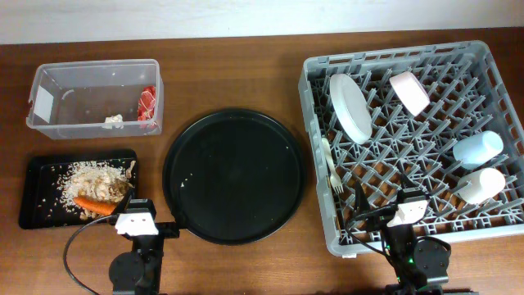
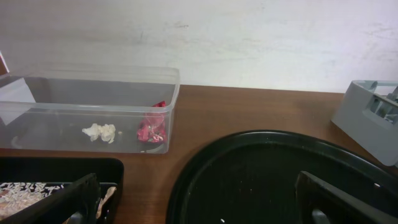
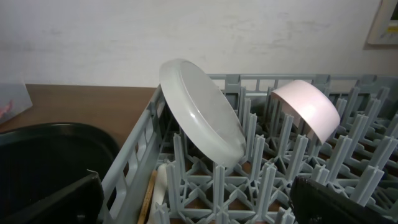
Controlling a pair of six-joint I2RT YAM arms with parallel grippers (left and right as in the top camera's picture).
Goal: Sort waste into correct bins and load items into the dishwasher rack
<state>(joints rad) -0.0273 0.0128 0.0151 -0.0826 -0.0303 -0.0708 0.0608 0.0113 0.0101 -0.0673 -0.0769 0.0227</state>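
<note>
2 empty, fully open units at lower frame: left gripper, right gripper. Carrot, long axis left-right, lies just left of left gripper.

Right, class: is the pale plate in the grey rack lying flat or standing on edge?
On edge, tilted. The plate stands between pegs of the rack, its top leaning away from the bowl.
</note>
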